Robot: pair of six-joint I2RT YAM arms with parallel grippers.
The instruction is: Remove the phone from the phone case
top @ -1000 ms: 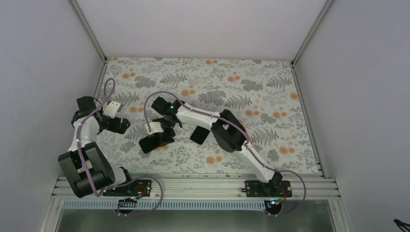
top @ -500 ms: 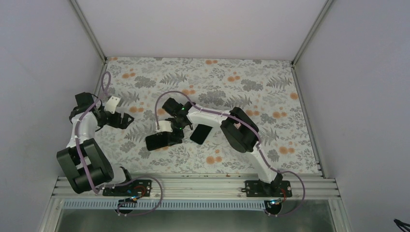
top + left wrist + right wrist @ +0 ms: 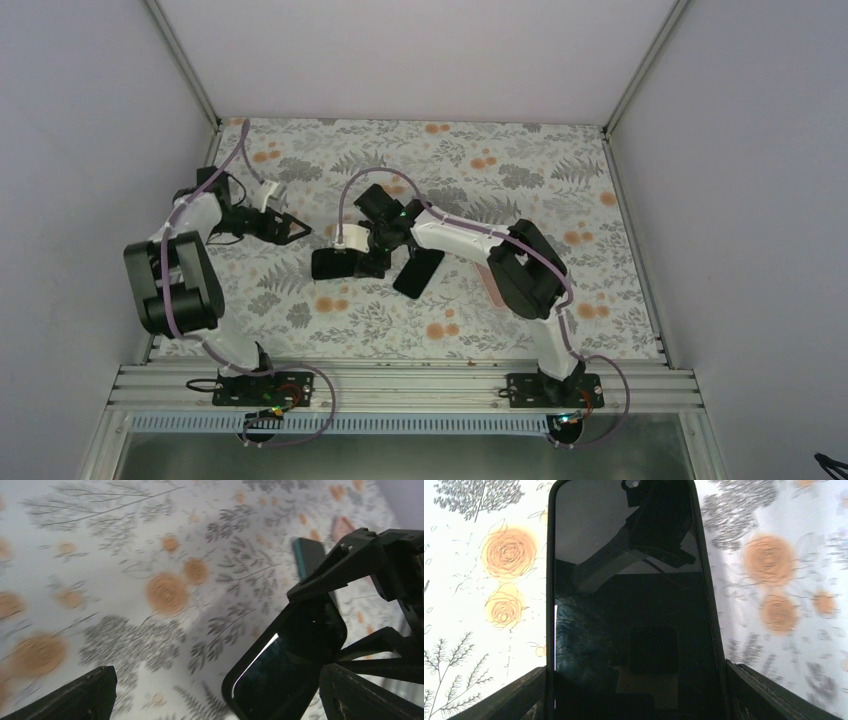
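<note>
Right gripper [image 3: 352, 262] pinching cased phone [image 3: 335, 264], presenting it; left gripper [image 3: 296, 231], spread, at ten o'clock, must seize its rim next.

Desk [image 3: 560, 170]: pale cloth cover printed with grey ferns and orange blossoms, reaching the side walls and the back wall. Aluminium rail [image 3: 400, 385] along the near edge.

Lying flat on the cloth, about mid-desk: one dark slab [image 3: 418, 272], long axis slanted, far end under an arm. The left wrist view shows a teal edge on it. Phone or case, cannot tell.

Just right of it: small pink item [image 3: 490, 284], partly hidden and unidentified.
</note>
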